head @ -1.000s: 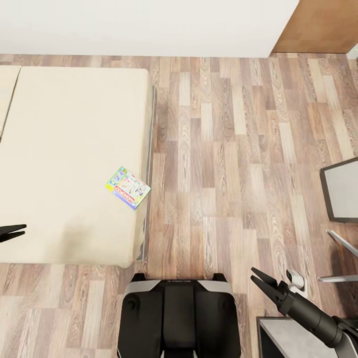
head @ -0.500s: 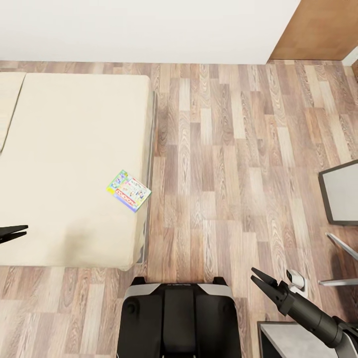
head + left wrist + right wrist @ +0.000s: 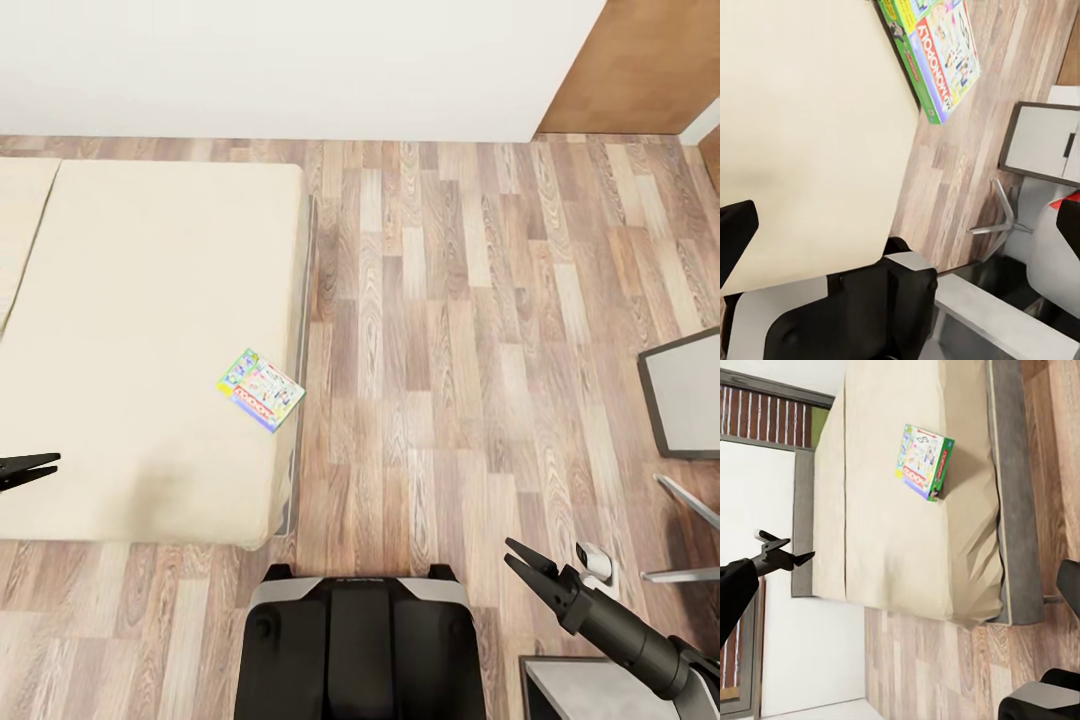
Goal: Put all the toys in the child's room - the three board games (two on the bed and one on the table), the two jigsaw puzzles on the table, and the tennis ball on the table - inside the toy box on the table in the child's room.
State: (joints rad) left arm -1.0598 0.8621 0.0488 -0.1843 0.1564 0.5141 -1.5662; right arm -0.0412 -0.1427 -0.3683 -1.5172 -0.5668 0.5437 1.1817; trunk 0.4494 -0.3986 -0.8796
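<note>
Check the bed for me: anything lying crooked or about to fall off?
The Monopoly box lies askew on the bed, close to its floor-side edge. It rests flat, but one corner sticks out past the mattress edge. Nothing looks spilled or damaged.

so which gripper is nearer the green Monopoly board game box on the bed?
Left. The left gripper hovers open over the cream bed, beside the green Monopoly board game box. The right gripper is open over the wood floor, farther off.

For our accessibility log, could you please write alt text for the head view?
A green Monopoly board game lies near the right edge of a cream bed, beside a wood-plank floor. The robot's open right gripper hangs low over the floor, and the left gripper over the bed.
</note>
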